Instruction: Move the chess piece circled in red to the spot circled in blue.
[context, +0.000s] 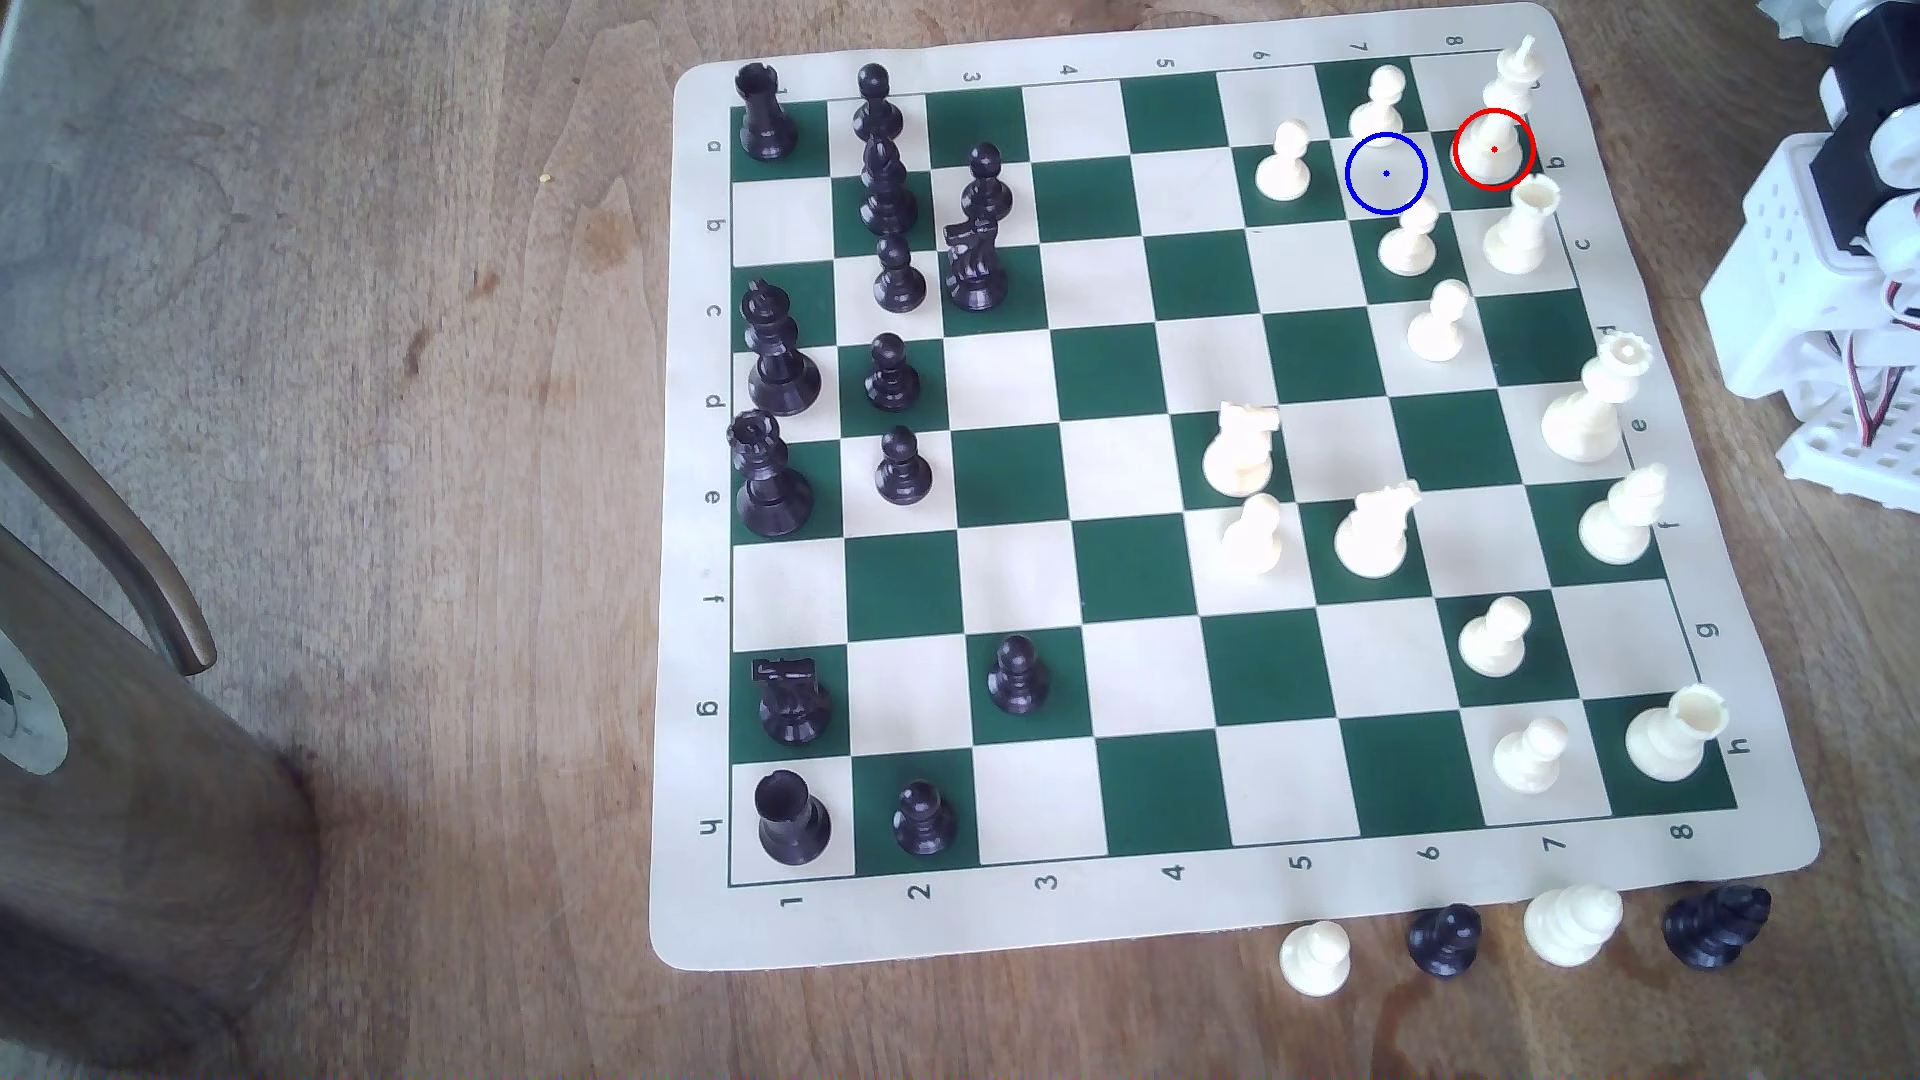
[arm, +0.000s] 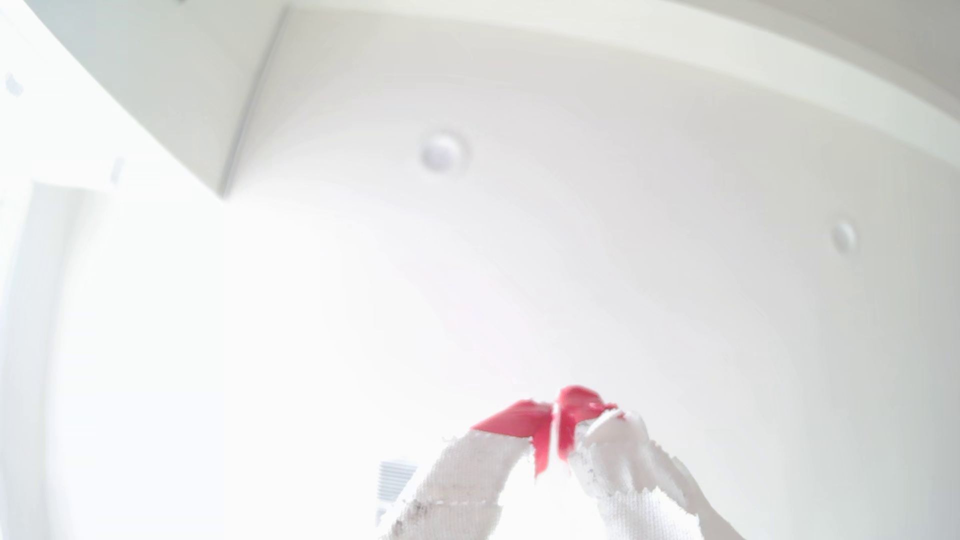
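Observation:
The chess piece circled in red (context: 1509, 99) is a tall slim cream piece with a pointed tip. It stands upright on a green square at the board's far right corner in the exterior view, and the red ring lies around its base. The spot circled in blue (context: 1386, 173) is a bare cream square just left of it. In the wrist view my gripper (arm: 555, 410) points up at a white ceiling. Its red-tipped fingertips (arm: 511, 418) are pressed together with nothing between them. The white arm body (context: 1813, 218) sits off the board's right edge.
White pawns (context: 1382, 99) (context: 1285, 161) (context: 1410, 239) and a white rook (context: 1519, 223) crowd the blue-ringed square. Black pieces (context: 886, 187) fill the board's left side. Several captured pieces (context: 1444, 940) lie in front of the mat. A dark metal object (context: 114, 665) stands at the far left.

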